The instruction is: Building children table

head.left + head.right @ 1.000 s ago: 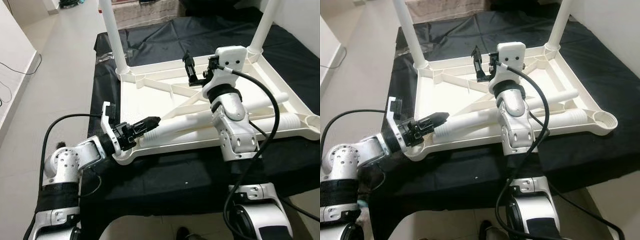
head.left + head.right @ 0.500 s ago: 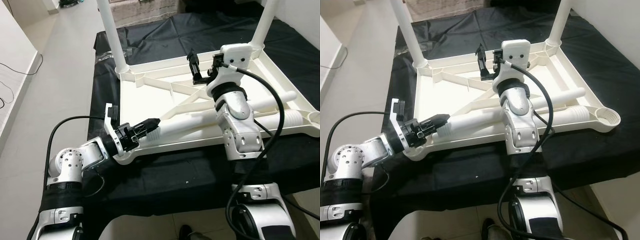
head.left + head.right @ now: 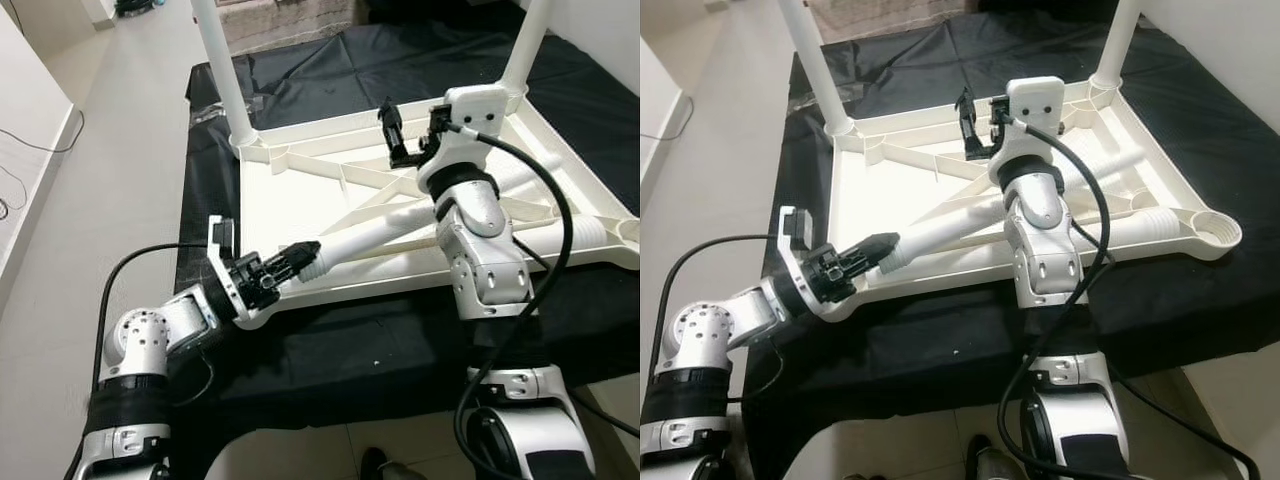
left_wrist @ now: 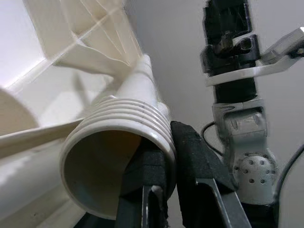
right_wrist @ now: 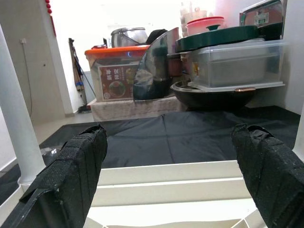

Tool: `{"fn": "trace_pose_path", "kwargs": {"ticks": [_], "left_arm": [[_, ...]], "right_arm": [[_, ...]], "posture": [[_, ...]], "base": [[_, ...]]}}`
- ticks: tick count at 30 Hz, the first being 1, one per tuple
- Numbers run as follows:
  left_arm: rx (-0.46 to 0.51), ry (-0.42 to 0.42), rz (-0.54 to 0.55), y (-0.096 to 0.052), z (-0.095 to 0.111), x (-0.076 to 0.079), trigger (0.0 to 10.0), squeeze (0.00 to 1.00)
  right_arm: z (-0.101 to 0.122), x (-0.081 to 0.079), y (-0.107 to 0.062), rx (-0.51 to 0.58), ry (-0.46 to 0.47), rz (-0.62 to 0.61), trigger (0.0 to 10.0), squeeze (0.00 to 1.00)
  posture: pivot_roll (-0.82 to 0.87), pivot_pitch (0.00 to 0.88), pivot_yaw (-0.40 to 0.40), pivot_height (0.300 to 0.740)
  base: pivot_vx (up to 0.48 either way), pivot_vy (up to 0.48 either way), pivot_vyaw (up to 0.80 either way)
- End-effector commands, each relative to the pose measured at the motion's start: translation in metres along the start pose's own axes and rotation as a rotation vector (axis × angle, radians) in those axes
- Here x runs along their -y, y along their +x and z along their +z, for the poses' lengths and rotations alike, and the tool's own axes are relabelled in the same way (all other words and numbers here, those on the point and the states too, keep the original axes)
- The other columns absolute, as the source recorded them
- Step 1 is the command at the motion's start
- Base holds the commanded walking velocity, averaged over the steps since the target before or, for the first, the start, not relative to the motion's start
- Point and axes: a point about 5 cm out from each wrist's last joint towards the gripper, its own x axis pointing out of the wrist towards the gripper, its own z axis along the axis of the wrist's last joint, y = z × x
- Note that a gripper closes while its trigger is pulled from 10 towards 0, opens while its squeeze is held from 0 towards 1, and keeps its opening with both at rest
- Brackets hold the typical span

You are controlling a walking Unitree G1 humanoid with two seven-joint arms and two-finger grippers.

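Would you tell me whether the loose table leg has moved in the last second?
Yes: the table leg's far end has swung away from the tabletop's near rim.

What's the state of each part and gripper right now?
tabletop: upside down on the black cloth.
two legs: fitted, upright at the far corners.
loose leg: lying tilted on the tabletop, threaded end pinched.
left gripper: shut on the loose leg's rim.
right gripper: open, holding nothing.
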Motion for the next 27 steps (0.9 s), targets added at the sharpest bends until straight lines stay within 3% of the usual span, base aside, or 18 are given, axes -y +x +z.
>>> {"fn": "trace_pose_path", "kwargs": {"ticks": [1,2,4,5,7,8,10,13,15,17,20,22,23,25,27], "left_arm": [[0.015,-0.019,0.051,-0.01,-0.004,-0.007,0.0,0.0],[0.023,-0.019,0.048,-0.012,-0.004,-0.006,0.0,0.0],[0.055,-0.009,0.08,-0.018,-0.005,-0.008,0.0,0.0],[0.055,-0.009,0.08,-0.018,-0.005,-0.008,0.0,0.0],[0.093,0.014,0.11,-0.025,-0.004,-0.01,0.0,0.0],[0.093,0.014,0.11,-0.025,-0.004,-0.01,0.0,0.0],[0.175,0.081,0.122,-0.035,0.008,-0.004,0.0,0.0],[0.215,0.117,0.115,-0.039,0.016,0.003,0.0,0.0],[0.266,0.183,0.085,-0.041,0.03,0.018,0.0,0.0],[0.28,0.201,0.074,-0.041,0.034,0.024,0.0,0.0],[0.307,0.276,0.039,-0.038,0.042,0.044,0.0,0.0],[0.307,0.276,0.039,-0.038,0.042,0.044,0.0,0.0],[0.324,0.32,0.017,-0.037,0.046,0.056,0.0,0.0],[0.33,0.35,0.003,-0.036,0.046,0.063,0.0,0.0],[0.331,0.358,-0.001,-0.036,0.045,0.064,0.0,0.0]], "right_arm": [[0.008,-0.004,0.001,0.029,0.016,0.01,10.0,0.0],[0.009,-0.004,0.002,0.032,0.017,0.01,10.0,0.0],[0.018,-0.006,0.009,0.042,0.158,0.018,10.0,0.0],[0.018,-0.006,0.009,0.042,0.158,0.018,10.0,0.0],[0.027,-0.008,0.017,0.058,0.272,0.043,10.0,0.0],[0.027,-0.008,0.017,0.058,0.272,0.043,10.0,0.0],[0.038,-0.01,0.025,0.079,0.407,0.08,10.0,0.0],[0.038,-0.011,0.027,0.075,0.456,0.098,10.0,0.0],[0.03,-0.014,0.028,0.027,0.567,0.128,10.0,0.0],[0.026,-0.015,0.028,0.01,0.603,0.139,10.0,0.0],[0.004,-0.02,0.024,-0.12,0.783,0.184,10.0,0.0],[0.004,-0.02,0.024,-0.12,0.783,0.184,10.0,0.0],[-0.014,-0.027,0.018,-0.238,0.878,0.234,10.0,0.0],[-0.029,-0.035,0.011,-0.341,0.925,0.279,10.0,0.0],[-0.034,-0.038,0.008,-0.378,0.935,0.296,10.0,0.0]], "posture": [[-0.03,0.266,0.075,0.74],[-0.03,0.266,0.075,0.74],[-0.03,0.248,0.069,0.74],[-0.03,0.248,0.069,0.74],[-0.02,0.229,0.063,0.74],[-0.02,0.229,0.063,0.74],[-0.02,0.208,0.054,0.74],[-0.02,0.206,0.053,0.74],[-0.01,0.187,0.045,0.74],[-0.01,0.187,0.045,0.74],[0.0,0.163,0.038,0.74],[0.0,0.163,0.038,0.74],[0.0,0.154,0.034,0.74],[-0.01,0.152,0.035,0.74],[-0.01,0.144,0.031,0.74]], "base": [[0.0,0.0,0.0],[0.0,0.0,0.0],[0.0,0.0,0.0],[0.0,0.0,0.0],[0.0,0.0,0.0],[0.0,0.0,0.0],[0.0,0.0,0.0],[0.0,0.0,0.0],[0.0,0.0,0.0],[0.0,0.0,0.0],[0.0,0.0,0.0],[0.0,0.0,0.0],[0.0,0.0,0.0],[0.0,0.0,0.0],[0.0,0.0,0.0]]}}
